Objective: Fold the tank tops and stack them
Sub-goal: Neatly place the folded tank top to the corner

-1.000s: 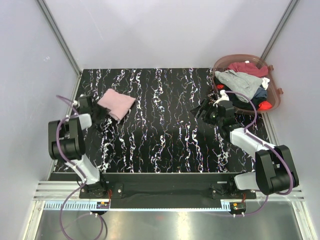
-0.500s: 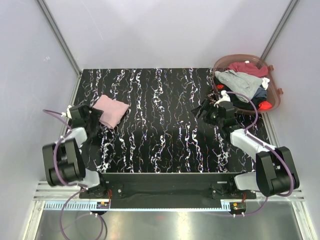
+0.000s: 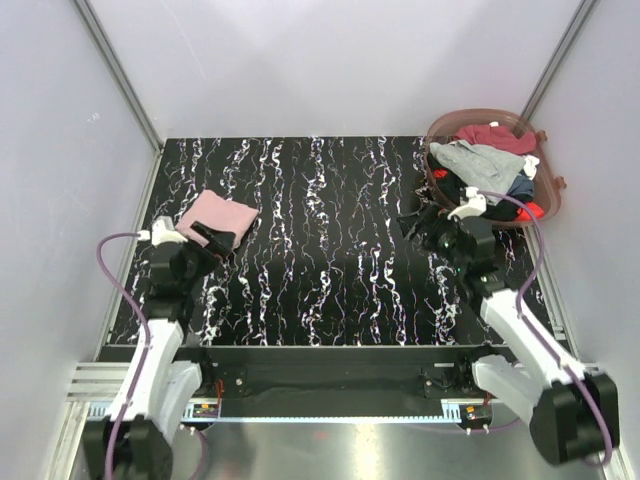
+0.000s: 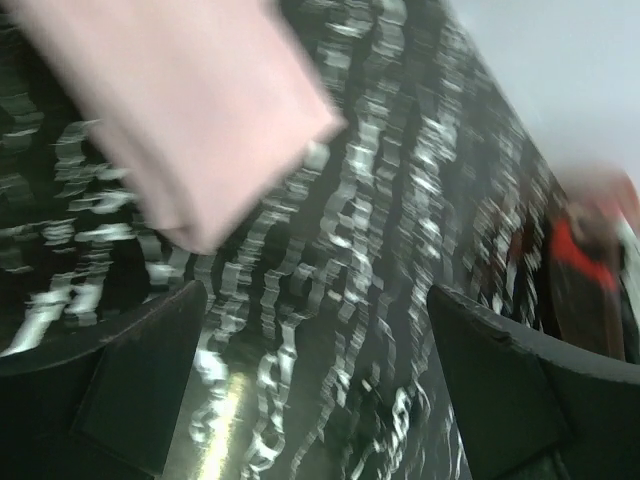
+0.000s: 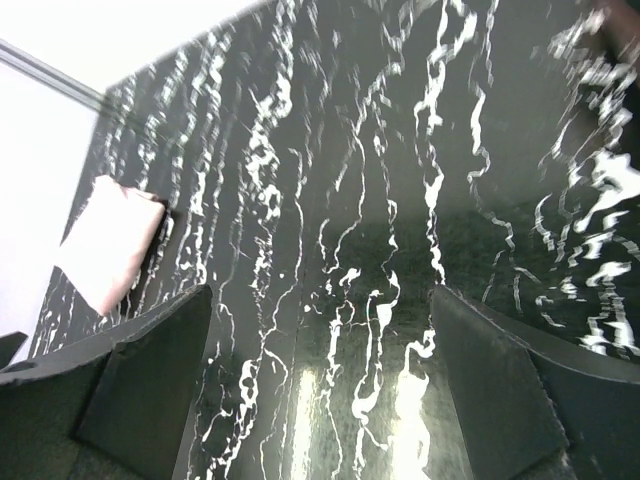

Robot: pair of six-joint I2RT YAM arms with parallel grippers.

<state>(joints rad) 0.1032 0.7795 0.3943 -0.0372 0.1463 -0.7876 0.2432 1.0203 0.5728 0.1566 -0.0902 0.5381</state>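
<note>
A dusty pink tank top (image 3: 218, 213) lies folded on the black marbled table at the left; it also shows blurred in the left wrist view (image 4: 180, 110) and small in the right wrist view (image 5: 108, 245). My left gripper (image 3: 213, 239) (image 4: 315, 300) hangs open just in front of the top's near edge, with nothing between its fingers. More tank tops, grey (image 3: 482, 158), maroon (image 3: 496, 136) and red (image 3: 531, 210), are heaped in the basket. My right gripper (image 3: 420, 222) (image 5: 320, 300) stands open and empty over bare table, just left of the basket.
The round brownish basket (image 3: 555, 185) sits at the table's far right corner, and shows as a red blur in the left wrist view (image 4: 585, 260). Grey walls and metal posts close in the table's sides and back. The table's surface (image 3: 330, 240) is glossy black with white veins.
My left gripper opened and let go of the pink top, then drew back toward the near edge. The top settled slightly to the left. My right arm pulled back a little.
</note>
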